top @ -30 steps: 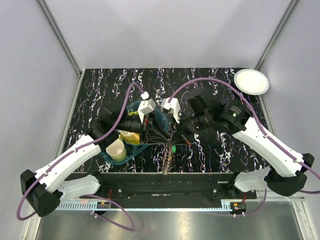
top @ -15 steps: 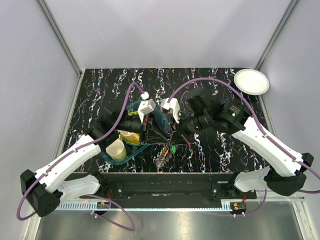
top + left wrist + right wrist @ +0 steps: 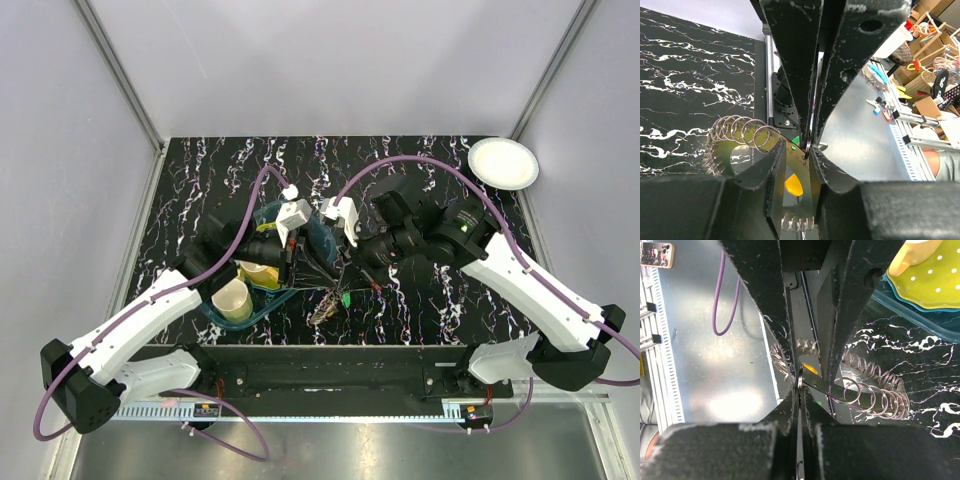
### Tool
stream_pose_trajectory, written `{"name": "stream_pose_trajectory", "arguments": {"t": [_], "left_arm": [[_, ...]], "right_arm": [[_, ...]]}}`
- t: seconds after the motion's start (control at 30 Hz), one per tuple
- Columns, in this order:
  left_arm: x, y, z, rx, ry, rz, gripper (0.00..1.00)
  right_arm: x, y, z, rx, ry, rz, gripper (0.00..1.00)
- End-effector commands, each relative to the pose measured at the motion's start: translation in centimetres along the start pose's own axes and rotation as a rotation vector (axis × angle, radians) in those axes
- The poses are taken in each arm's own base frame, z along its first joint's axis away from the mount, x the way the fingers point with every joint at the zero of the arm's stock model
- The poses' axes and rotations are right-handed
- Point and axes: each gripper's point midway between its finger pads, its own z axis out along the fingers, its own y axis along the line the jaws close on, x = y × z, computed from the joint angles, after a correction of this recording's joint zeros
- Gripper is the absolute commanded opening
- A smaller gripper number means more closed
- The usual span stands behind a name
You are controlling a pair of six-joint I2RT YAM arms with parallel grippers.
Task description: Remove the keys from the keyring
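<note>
While my right pincer (image 3: 799,390) is shut tight on a thin wire loop seen edge-on, my left pincer (image 3: 807,150) is part open around the same bundle, its fingers apart. Both pincers are as they were a second ago.

What has changed hangs below them. The keyring (image 3: 322,310), a floppy coil of wire loops, hung straight down toward the near edge of the tabletop (image 3: 420,170) a second ago. Now it is drawn up shorter and slants to the left, with the green tag (image 3: 346,297) just beside it. It hangs about the middle of the near edge, just right of the teal tray (image 3: 215,310).

I take this to mean the bundle is being twisted between my two pincers. Nothing has come free yet, and I see no key lying loose on the tabletop.
</note>
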Motion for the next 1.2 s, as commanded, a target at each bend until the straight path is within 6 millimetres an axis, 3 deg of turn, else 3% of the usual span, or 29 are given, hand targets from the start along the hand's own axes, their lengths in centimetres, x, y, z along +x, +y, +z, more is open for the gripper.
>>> {"name": "stream_pose_trajectory", "arguments": {"t": [0.0, 0.2, 0.5, 0.8, 1.0, 1.17], "left_arm": [[-2.5, -1.0, 0.0, 0.018, -0.046, 0.09, 0.27], [-2.9, -0.8, -0.3, 0.003, -0.064, 0.089, 0.22], [-3.0, -1.2, -0.4, 0.031, -0.071, 0.096, 0.3], [-2.0, -0.7, -0.6, 0.009, -0.03, 0.102, 0.19], [-1.5, -0.8, -0.7, 0.013, -0.008, 0.109, 0.0], [-2.1, -1.2, -0.8, 0.012, -0.058, 0.137, 0.0]], "right_arm": [[-2.1, 0.6, -0.1, -0.027, -0.08, -0.045, 0.0], [-1.8, 0.6, -0.1, -0.027, -0.076, -0.044, 0.0], [-1.8, 0.5, -0.3, -0.019, -0.081, -0.047, 0.0], [-2.0, 0.5, -0.3, -0.016, -0.088, -0.05, 0.0], [-2.2, 0.5, -0.3, -0.016, -0.098, -0.053, 0.0], [-2.6, 0.5, -0.2, -0.019, -0.114, -0.051, 0.0]]}}
